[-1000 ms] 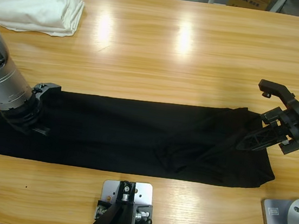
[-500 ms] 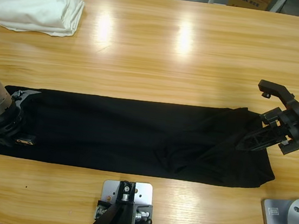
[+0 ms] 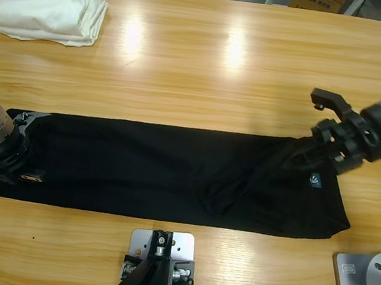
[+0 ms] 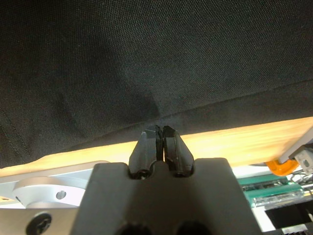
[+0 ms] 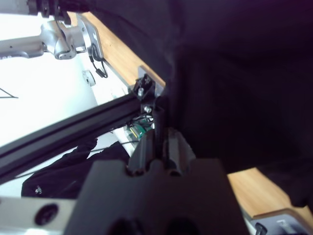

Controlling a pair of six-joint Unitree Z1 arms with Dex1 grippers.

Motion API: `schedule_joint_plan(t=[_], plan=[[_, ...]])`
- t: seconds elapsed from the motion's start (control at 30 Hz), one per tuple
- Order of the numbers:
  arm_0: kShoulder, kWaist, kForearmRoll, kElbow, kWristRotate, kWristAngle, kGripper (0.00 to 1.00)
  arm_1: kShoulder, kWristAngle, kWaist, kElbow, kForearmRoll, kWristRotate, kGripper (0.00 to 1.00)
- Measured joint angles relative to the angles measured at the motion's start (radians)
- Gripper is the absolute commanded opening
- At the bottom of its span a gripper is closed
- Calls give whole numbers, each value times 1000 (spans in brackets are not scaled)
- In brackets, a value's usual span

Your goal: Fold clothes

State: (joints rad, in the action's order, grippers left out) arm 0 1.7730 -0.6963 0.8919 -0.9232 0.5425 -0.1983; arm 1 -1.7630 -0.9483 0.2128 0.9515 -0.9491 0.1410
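The clothes, a black shirt (image 3: 159,170), lie as a long strip along the table's near side. At the strip's near left corner, my left gripper (image 3: 29,178) has its jaws pressed together on the shirt's hem (image 4: 159,117), and creases spread from the tips. My right gripper (image 3: 313,149) is shut on a lifted fold of the shirt (image 5: 244,73) at the right end. A small blue-grey label (image 3: 316,179) shows just below it. Collar, buttons and lettering are hidden.
A folded white cloth (image 3: 50,9) lies at the far left corner of the wooden table (image 3: 254,74). The table's near edge (image 4: 234,139) runs just beyond the shirt's hem. The rig's frame and the other arm (image 5: 54,41) show behind the hanging cloth.
My left gripper slid left to the shirt's near left corner, then held still. My right gripper moved up and left with the shirt's right end, bunching it and baring the label.
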Motion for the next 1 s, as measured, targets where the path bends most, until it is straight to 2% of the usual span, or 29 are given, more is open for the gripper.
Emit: schedule_joint_plan(t=[0.37, 0.4, 0.43, 0.47, 0.57, 0.67, 0.77, 0.87, 1.0], plan=[[0, -1, -2, 0, 0, 0, 0, -242, -8, -5, 116, 78, 11, 0], [0, -3, -4, 0, 0, 0, 0, -263, -8, -5, 116, 85, 19, 192], [0, -4, -5, 0, 0, 0, 0, -283, -8, -5, 116, 91, 30, 792], [0, -6, -5, 0, 0, 0, 17, -300, -5, -5, 116, 94, 41, 994], [0, -8, -6, 0, 0, 0, 25, -309, 58, -5, 118, 99, 77, 1000], [0, -9, -13, 5, 0, 2, 25, -237, 207, 8, 119, 136, 95, 1000], [-4, -11, -22, 10, 0, 9, 25, -69, 393, 79, 122, 211, 84, 1000], [-9, -12, -30, 11, 0, 11, 25, 155, 559, 189, 107, 311, 5, 1000], [-14, -15, -37, 12, 0, 15, 25, 381, 693, 312, 71, 339, -146, 982]])
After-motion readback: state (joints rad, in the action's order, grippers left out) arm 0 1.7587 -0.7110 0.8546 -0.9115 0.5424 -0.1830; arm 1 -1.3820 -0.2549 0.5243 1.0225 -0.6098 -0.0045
